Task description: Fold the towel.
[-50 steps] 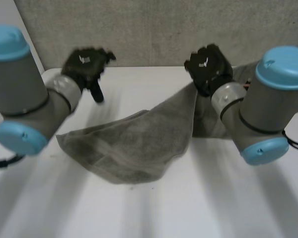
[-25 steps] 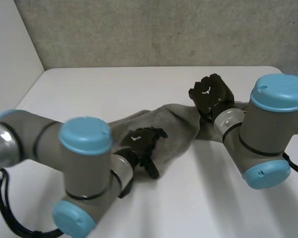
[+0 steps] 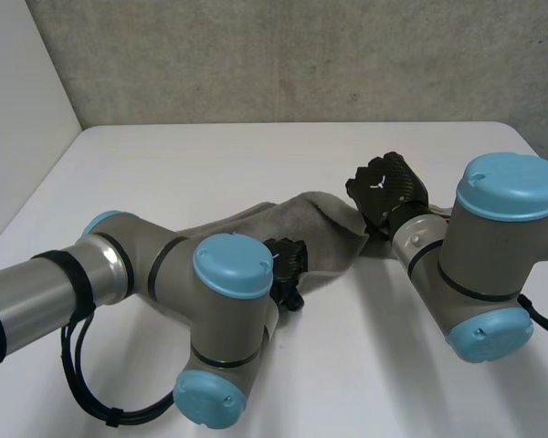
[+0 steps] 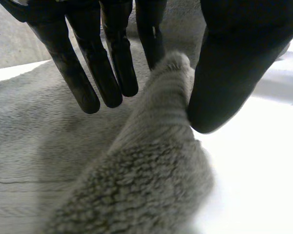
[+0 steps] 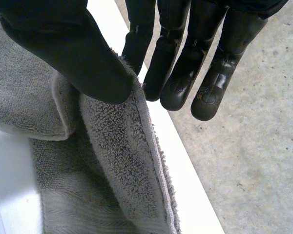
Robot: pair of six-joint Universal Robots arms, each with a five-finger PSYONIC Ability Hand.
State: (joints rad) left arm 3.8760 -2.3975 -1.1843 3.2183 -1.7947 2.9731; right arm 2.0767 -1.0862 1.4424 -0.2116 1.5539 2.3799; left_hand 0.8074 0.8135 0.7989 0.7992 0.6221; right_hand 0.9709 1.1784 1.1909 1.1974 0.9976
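The left hand (image 3: 288,263) pinches a raised ridge of the grey towel (image 3: 274,219) between straight fingers and thumb at its 6 o'clock edge, the right hand (image 3: 388,187) nips its 3 o'clock end likewise, cloth bunched on the white table (image 3: 210,155).

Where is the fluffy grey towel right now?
In the head view, the grey towel lies bunched on the white table, stretched between left hand and right hand.

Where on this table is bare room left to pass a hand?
Bare table lies between towel and back wall, and near the camera between left arm and right arm. The middle is crowded: left hand and right hand both pinch the towel.
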